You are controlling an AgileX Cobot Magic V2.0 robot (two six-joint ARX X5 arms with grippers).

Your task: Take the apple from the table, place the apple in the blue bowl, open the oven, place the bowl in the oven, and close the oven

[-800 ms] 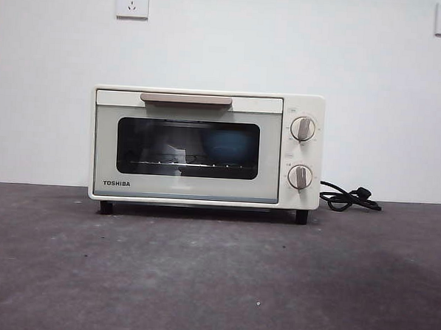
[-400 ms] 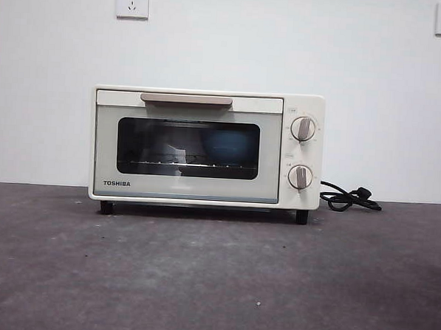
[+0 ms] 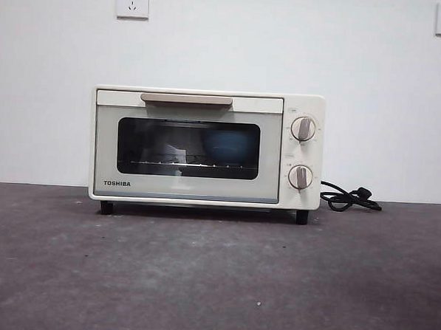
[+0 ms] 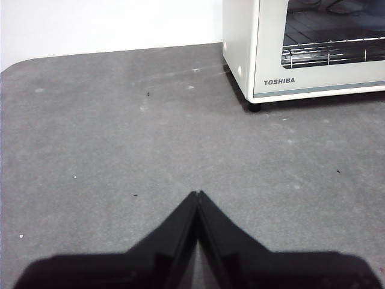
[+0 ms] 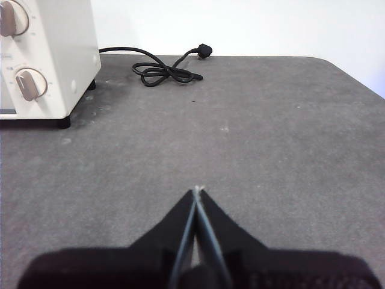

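The cream-white oven (image 3: 206,148) stands at the back of the table (image 3: 215,275) with its dark glass door shut. Through the glass I see the blue bowl (image 3: 227,146) resting on the wire rack at the right side. The apple is hidden from every view. My left gripper (image 4: 198,194) hovers shut and empty over bare table, off the oven's (image 4: 304,48) left front corner. My right gripper (image 5: 197,189) is shut with nothing in it, over the table to the right of the oven (image 5: 45,57). Neither arm appears in the front view.
The oven's black cord (image 3: 348,197) lies coiled on the table beside its right side, also seen as the cord (image 5: 165,69) in the right wrist view. Two knobs (image 3: 303,129) sit on the oven's right panel. A white wall with sockets stands behind.
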